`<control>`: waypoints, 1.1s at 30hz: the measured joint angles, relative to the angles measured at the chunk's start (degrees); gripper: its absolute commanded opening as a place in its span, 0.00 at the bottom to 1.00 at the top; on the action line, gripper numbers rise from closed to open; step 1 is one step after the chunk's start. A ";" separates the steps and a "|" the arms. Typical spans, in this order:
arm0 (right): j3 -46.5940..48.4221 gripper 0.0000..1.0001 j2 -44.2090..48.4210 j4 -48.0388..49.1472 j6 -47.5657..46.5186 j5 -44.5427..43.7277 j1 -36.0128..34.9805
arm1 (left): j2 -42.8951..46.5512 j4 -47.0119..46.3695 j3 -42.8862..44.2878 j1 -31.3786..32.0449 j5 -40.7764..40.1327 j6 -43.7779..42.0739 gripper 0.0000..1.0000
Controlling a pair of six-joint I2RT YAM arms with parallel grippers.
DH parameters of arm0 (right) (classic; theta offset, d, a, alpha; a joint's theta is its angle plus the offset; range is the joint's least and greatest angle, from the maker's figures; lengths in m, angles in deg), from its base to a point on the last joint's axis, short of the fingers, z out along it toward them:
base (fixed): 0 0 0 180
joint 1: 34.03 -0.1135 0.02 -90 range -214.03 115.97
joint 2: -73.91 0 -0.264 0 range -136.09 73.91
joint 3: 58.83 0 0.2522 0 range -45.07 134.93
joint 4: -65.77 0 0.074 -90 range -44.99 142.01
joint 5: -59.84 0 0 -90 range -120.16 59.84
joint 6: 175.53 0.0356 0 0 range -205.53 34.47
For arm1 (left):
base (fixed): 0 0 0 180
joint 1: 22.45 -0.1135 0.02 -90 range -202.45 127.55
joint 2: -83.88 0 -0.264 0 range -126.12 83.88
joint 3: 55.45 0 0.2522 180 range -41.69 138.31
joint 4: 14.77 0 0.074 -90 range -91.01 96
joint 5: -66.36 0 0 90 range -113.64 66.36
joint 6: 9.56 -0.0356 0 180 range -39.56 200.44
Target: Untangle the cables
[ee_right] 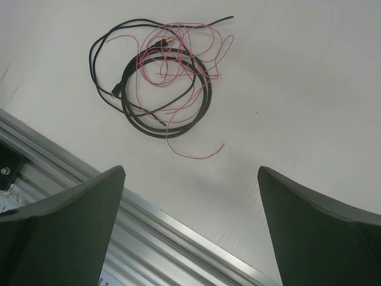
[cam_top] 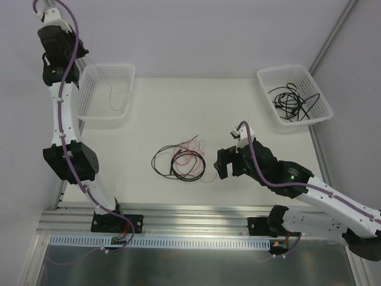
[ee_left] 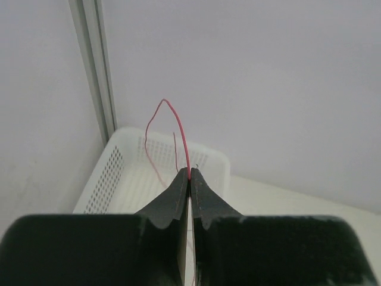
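A tangle of cables lies mid-table: black cords in loops with fine red/pink wires across them. It also shows in the right wrist view, with a loose pink wire end trailing toward me. My right gripper is open and empty, just right of the tangle and apart from it; in its own view the gripper hovers over bare table. My left gripper is raised at the far left and shut on a red wire, which arcs up and trails down into the white left basket.
The left basket holds a thin red wire. A white basket at the far right holds coiled black cables. An aluminium rail runs along the near table edge. Walls stand close behind and on both sides.
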 measured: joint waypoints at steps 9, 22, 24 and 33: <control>-0.39 0.99 -0.26 0.50 0.00 0.52 0.00 | -12.31 4.81 -12.63 -1.53 -0.44 -1.57 0.46; -0.39 0.99 -2.62 0.50 0.98 0.48 0.07 | 6.43 9.60 -27.69 0.44 11.23 6.60 0.98; -0.39 0.99 -3.87 0.52 1.75 0.63 0.46 | 13.49 9.35 -33.75 4.20 12.83 6.88 0.97; -5.42 0.98 -6.25 2.75 7.21 4.70 5.03 | 25.59 11.58 -57.20 32.13 14.36 4.48 0.89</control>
